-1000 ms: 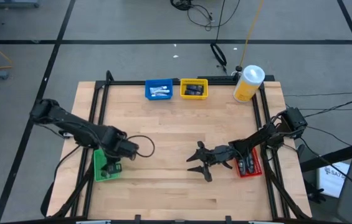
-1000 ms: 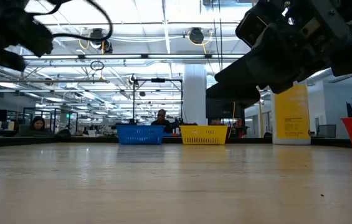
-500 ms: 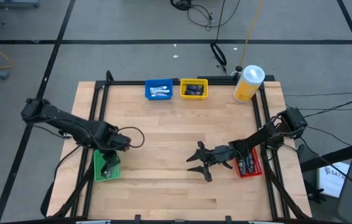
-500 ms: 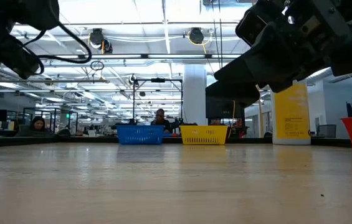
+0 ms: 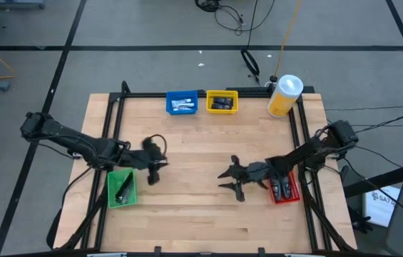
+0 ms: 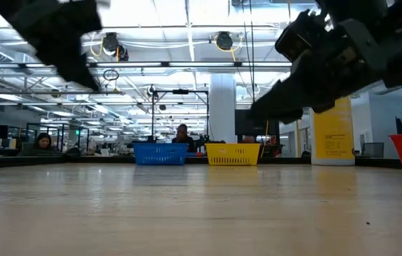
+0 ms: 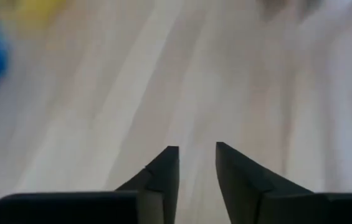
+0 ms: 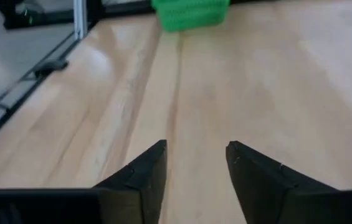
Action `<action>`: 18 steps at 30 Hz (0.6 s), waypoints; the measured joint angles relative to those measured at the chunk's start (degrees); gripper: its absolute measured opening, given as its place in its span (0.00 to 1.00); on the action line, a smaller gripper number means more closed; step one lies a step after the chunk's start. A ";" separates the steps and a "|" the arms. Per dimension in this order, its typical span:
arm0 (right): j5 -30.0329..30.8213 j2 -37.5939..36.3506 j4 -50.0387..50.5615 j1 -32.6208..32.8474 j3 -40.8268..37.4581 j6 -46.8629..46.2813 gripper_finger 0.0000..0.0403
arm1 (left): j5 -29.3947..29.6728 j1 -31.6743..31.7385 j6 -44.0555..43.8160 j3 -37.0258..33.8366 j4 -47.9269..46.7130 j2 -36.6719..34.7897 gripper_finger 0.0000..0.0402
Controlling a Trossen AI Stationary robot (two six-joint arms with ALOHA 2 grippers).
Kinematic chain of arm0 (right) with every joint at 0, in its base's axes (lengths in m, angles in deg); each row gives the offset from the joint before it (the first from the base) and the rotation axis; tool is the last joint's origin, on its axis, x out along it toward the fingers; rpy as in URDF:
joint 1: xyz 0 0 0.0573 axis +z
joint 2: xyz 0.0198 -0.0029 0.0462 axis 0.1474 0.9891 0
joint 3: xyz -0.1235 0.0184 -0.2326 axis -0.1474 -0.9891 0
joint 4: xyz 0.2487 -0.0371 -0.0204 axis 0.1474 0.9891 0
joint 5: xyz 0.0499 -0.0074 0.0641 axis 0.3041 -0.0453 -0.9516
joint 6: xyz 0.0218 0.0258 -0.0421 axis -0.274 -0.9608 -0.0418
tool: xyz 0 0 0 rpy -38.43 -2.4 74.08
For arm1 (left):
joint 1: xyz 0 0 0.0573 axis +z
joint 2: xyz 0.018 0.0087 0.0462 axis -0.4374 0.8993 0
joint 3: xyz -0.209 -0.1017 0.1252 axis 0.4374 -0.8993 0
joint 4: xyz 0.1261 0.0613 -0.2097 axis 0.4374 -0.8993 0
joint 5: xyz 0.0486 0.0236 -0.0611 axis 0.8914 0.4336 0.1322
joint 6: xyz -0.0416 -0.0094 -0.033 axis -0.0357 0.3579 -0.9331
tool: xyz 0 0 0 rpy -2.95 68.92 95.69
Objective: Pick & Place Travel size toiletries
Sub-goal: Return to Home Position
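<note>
My left gripper hangs open and empty over bare wood, just right of the green bin. A dark toiletry lies inside that bin. My right gripper is open and empty above the table's middle, left of the red bin, which holds dark toiletries. The blue bin holds pale tubes. Dark items lie in the yellow bin.
A tall yellow canister with a white lid stands at the far right corner. Black frame rails run along the table's left, right and far sides. Bare wood lies between the two grippers. People sit in the room beyond the table.
My left gripper has moved away from above the green bin, toward the table's right and a little toward the far edge, and now hangs over bare wood. A dark toiletry now shows uncovered in the green bin. My right gripper has shifted slightly.
</note>
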 joint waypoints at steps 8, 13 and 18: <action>-1.68 -23.21 19.02 -7.79 -4.05 6.20 0.23 | 0.93 5.05 23.75 -14.56 54.93 4.41 0.18; -7.19 -39.18 31.48 -12.85 -6.95 10.29 0.13 | 0.94 9.35 22.56 -18.27 61.52 5.15 0.14; -15.93 -52.85 39.60 -16.62 -9.54 11.15 0.06 | 0.94 11.68 19.27 -18.59 61.46 4.86 0.10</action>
